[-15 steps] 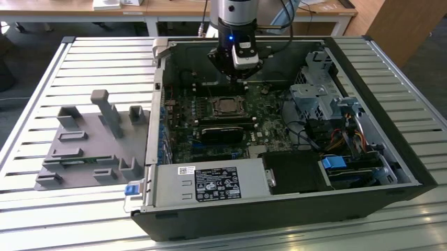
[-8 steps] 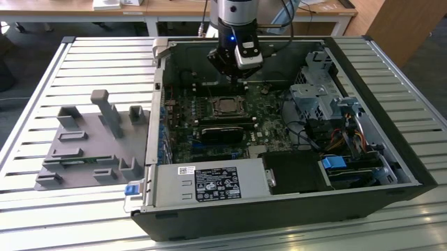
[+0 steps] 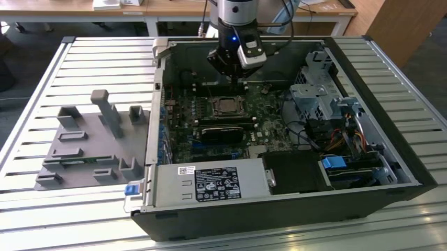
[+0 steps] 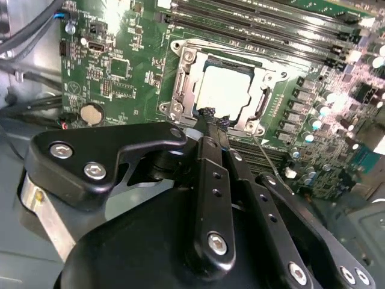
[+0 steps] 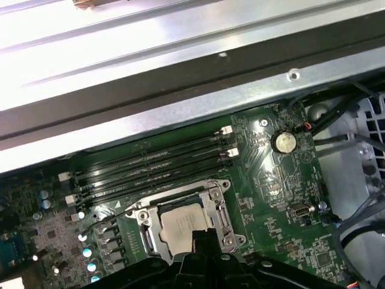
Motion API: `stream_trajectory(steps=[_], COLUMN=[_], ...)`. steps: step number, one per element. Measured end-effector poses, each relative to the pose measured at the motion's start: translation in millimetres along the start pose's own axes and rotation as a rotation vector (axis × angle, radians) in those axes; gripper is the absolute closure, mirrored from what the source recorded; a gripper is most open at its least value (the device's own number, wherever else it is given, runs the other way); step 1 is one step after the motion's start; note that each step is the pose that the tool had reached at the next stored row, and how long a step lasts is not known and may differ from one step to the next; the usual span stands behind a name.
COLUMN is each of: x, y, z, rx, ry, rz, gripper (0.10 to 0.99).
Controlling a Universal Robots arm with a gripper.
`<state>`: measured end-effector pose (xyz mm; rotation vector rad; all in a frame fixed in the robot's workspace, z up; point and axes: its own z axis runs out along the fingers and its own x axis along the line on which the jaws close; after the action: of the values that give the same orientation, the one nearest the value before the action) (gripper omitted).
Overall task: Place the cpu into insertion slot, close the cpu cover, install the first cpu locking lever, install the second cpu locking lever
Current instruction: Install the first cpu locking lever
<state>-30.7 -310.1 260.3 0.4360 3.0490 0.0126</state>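
Exterior view: the open computer case [image 3: 409,157] lies on the slatted tabletop [image 3: 84,63]. The arm drops in from above at the far side of the case, wrist pointing straight down. The claw [image 3: 236,83] hangs just over the motherboard [image 3: 269,125], near the far edge of the socket area. The cpu [image 3: 226,106] shows as a pale square inside the socket.

Second wrist view: the cpu [image 4: 224,90] sits seated in the insertion slot [image 4: 174,108]. The cpu cover [image 4: 240,63] looks to be down around it, framing the chip. The claw [image 4: 212,115] is clenched, tips pinched together with nothing visible between them. They are right at the socket's near rim, touching it or just above; can't tell which. A thin wire lever [image 4: 269,159] runs off from the socket corner and looks unlatched.

First wrist view: same picture, with the cpu [image 5: 179,227] in its frame and the claw [image 5: 201,236] at the chip's edge.

Judgement: placing and cover steps look done, so the lever stage is in hand. It calls for fine contact on a thin wire, keeping clear of the chip top.
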Motion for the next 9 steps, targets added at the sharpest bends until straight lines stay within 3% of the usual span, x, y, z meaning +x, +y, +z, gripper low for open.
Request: stream_trajectory(steps=[9], x=[0.0], y=[0.0], z=[0.1], rx=[-0.008], ry=[0.0023], rz=[-0.139], gripper=[0.980])
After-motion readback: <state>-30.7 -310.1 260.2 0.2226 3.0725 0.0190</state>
